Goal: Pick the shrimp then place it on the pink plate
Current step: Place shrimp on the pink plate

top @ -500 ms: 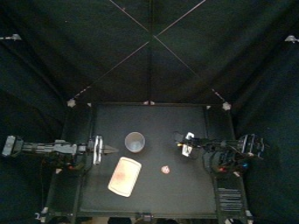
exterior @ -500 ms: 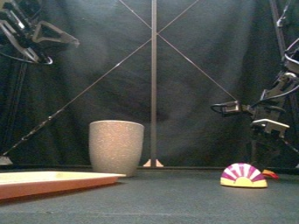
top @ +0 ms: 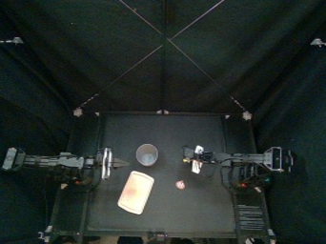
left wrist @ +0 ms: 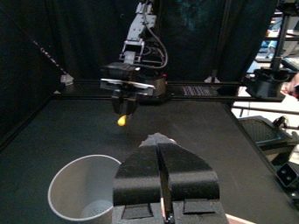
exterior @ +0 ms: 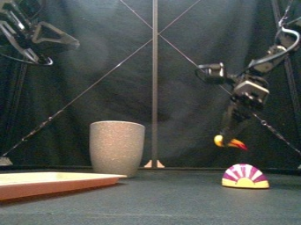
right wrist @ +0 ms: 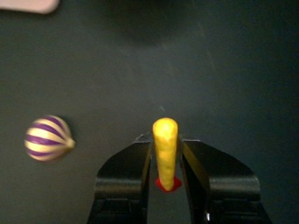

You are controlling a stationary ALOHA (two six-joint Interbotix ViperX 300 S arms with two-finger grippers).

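Pinching the shrimp (exterior: 226, 140) between the jaws of my right end effector (right wrist: 166, 156), I hold it clear of the tabletop (top: 192, 205), up in the air on my right side. Its long axis runs in line with my jaws. The yellow body pokes out past the tips, and the red end is tucked between them. From the front it lies nearly level.

Below and a little to the right of it, a striped toy (exterior: 245, 176) sits on the tabletop, apart from the shrimp and no part of this job.

The move ahead turns on where the plate (top: 135, 193) lies. It is to my left and nearer the front edge than my right end effector is. It lies flat and bare, with its long side running roughly front to back. I judge the carry to be leftward and forward, then down, with the striped toy passing underneath on the way.

The cup (top: 147, 152) stands behind the plate, so a path kept toward the front should stay clear of it.

My left end effector (left wrist: 163, 162) rests with its jaws pressed together, near the plate's back end and beside the cup. It is the nearer one to the plate, but the shrimp is in my right.
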